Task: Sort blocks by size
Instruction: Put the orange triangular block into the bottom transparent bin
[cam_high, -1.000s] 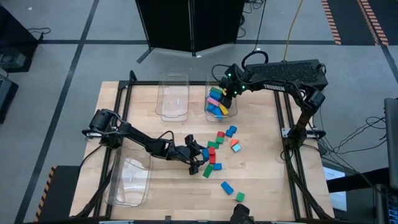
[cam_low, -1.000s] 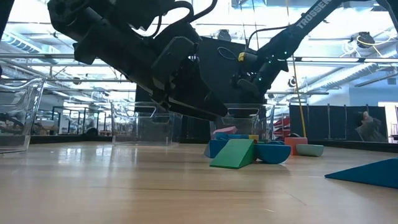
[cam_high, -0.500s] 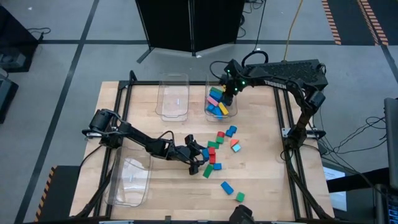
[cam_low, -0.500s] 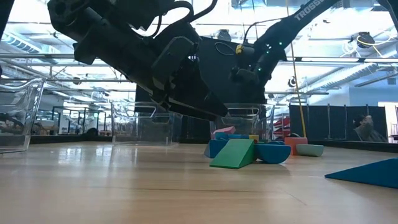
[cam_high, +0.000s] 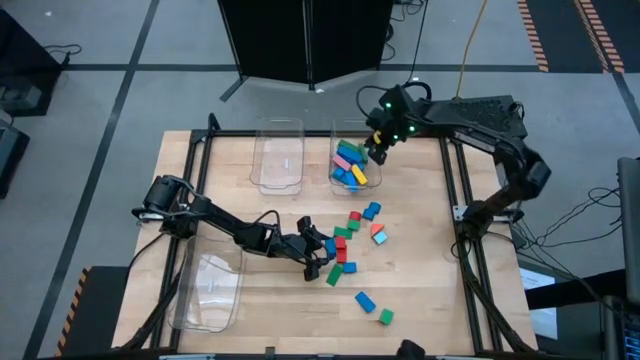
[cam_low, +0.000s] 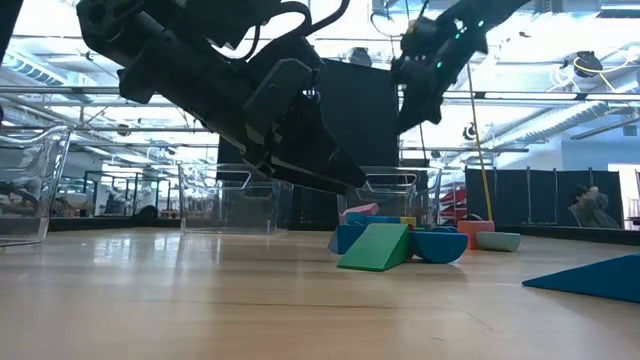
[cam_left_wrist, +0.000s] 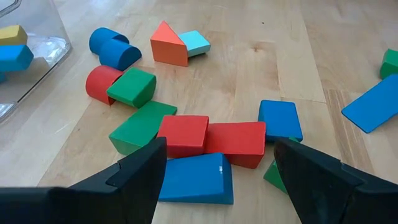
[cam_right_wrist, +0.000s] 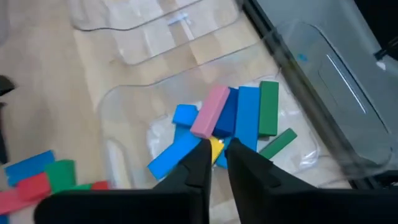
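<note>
Several loose blocks lie flat on the table's middle (cam_high: 350, 240): red, green, blue, an orange wedge and a cyan one. My left gripper (cam_high: 322, 254) is open and low at their left edge. In the left wrist view its fingers stand either side of a blue wedge (cam_left_wrist: 194, 178) and two red blocks (cam_left_wrist: 211, 135), touching nothing I can see. More blocks (blue, pink, green, yellow) lie piled in a clear bin (cam_high: 354, 162) at the far middle. My right gripper (cam_high: 377, 150) is shut and empty, high above that bin's right rim; it also shows in the right wrist view (cam_right_wrist: 215, 157).
An empty clear bin (cam_high: 278, 155) stands left of the filled one, and another (cam_high: 210, 290) at the near left. A blue block (cam_high: 365, 300) and a green one (cam_high: 386, 316) lie apart near the front edge. Bare wood shows at the right.
My right gripper has risen from just over the filled bin and gone a little toward the table's right edge, its arm swinging back. The blocks in the bin and on the table have stayed in place.
</note>
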